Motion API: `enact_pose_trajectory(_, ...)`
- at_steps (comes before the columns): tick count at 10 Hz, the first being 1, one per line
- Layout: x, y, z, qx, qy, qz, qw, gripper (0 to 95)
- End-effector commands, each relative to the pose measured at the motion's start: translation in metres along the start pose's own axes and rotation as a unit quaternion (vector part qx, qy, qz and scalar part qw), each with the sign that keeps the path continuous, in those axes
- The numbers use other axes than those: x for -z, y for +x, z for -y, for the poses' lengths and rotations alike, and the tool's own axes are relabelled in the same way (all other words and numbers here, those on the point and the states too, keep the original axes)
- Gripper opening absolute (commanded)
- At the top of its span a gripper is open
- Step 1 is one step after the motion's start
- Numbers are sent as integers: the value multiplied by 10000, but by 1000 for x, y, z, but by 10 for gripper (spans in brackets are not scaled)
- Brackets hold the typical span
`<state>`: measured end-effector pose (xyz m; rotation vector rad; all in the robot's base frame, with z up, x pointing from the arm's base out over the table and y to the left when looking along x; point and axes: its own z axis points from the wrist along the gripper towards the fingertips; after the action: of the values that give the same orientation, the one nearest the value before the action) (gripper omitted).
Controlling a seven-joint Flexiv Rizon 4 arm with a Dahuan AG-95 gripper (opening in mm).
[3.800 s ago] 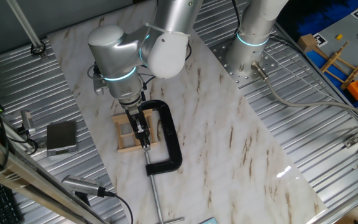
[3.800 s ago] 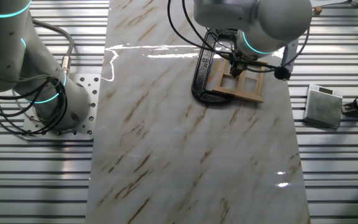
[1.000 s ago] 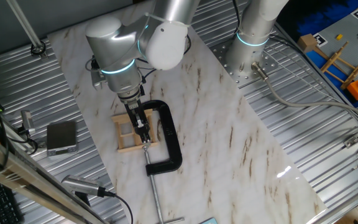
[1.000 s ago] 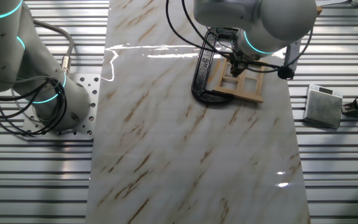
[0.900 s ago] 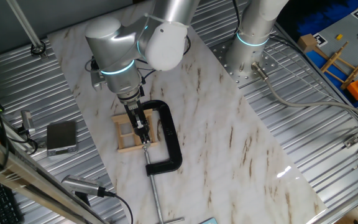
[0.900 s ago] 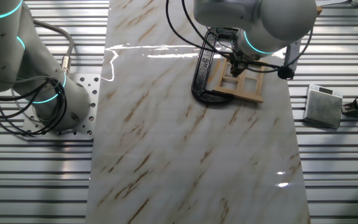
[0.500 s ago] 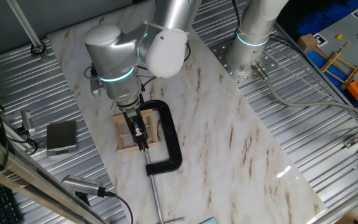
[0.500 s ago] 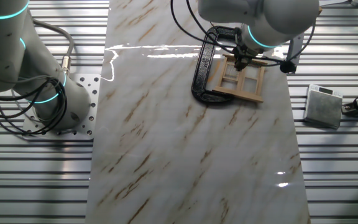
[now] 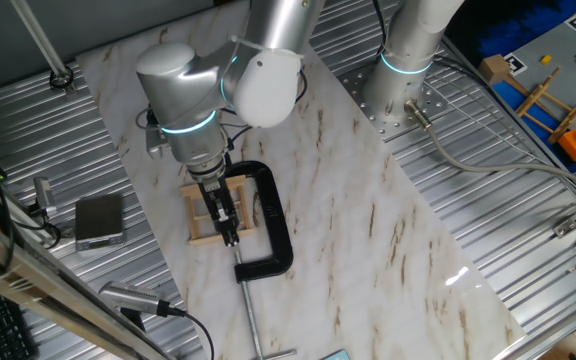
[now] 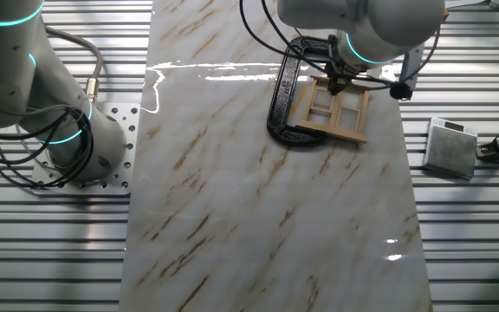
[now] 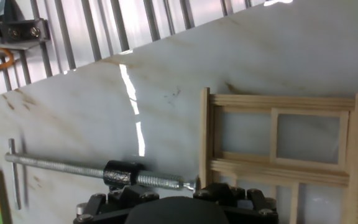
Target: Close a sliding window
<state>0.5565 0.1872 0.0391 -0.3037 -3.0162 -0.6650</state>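
Sliding window pinned flat on the marble bench, with the gripper hovering over it.

The sliding window point(image 10: 333, 111) is laid flat near one end of the bench point(image 10: 258, 217), where it is held along one edge by a black C-clamp point(image 9: 269, 222) whose screw point(image 11: 73, 170) is seen butted against the frame in the hand view. The gripper point(image 9: 226, 217) is held over the window's crossbars; whether it is released or clenched cannot be told, since its fingertips are hidden. The sash is best pushed slowly and squarely along its track, with pressure kept low so the frame is not twisted under the clamp. No containers are seen on the bench; only a small grey box point(image 9: 99, 219) is set beside it on the ribbed surface.
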Motion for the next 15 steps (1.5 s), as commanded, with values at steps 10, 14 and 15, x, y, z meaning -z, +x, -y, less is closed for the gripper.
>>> enact_pose_trajectory(10,-12,8,6,39,49,-32,10000,760)
enact_pose_trajectory(14,-12,8,6,48,46,-29,10000,760)
enact_pose_trajectory(15,-12,8,6,47,46,-29,10000,760)
